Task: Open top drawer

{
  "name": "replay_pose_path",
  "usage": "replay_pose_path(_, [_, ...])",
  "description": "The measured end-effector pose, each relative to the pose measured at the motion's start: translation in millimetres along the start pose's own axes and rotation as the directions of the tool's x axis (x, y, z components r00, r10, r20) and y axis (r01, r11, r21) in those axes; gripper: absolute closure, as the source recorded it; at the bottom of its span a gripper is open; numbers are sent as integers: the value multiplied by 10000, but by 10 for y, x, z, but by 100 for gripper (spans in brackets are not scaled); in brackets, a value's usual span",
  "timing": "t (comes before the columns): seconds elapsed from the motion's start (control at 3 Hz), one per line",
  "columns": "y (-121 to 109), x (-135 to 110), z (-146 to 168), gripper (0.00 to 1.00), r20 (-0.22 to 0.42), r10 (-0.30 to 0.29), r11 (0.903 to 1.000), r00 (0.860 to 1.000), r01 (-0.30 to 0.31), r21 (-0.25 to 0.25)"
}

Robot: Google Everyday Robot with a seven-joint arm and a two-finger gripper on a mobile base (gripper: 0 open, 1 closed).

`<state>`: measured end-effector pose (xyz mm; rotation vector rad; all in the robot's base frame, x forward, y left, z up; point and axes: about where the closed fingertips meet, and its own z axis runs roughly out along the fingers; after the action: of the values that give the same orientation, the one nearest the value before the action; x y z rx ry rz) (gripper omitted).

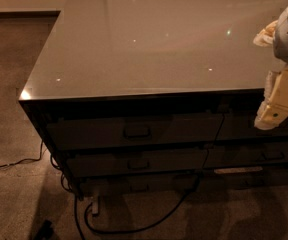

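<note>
The top drawer [134,131] is the uppermost dark glossy front on the left side of the cabinet, just under the counter edge. It looks shut, flush with the fronts around it. Its small bar handle [137,132] sits at the middle of the panel. My gripper [273,115] hangs at the right edge of the view, in front of the cabinet's upper right drawer front, well to the right of the top drawer's handle and touching nothing that I can see. Its pale fingers point down.
A glossy grey countertop [154,39] covers the cabinet. Two lower drawer fronts [136,163] lie below the top drawer, and more fronts [264,154] are to the right. Black cables [149,224] trail on the carpet at the cabinet's base. Carpeted floor [9,109] lies to the left.
</note>
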<state>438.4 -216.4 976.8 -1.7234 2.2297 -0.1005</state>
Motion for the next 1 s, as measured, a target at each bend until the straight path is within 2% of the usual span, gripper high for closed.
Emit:
replay_pose_path(0.67, [3, -31, 12, 0, 245, -62, 10000, 9997, 61, 37])
replay_pose_path(1.0, [164, -233, 269, 0, 982, -498, 9974, 9939, 546, -476])
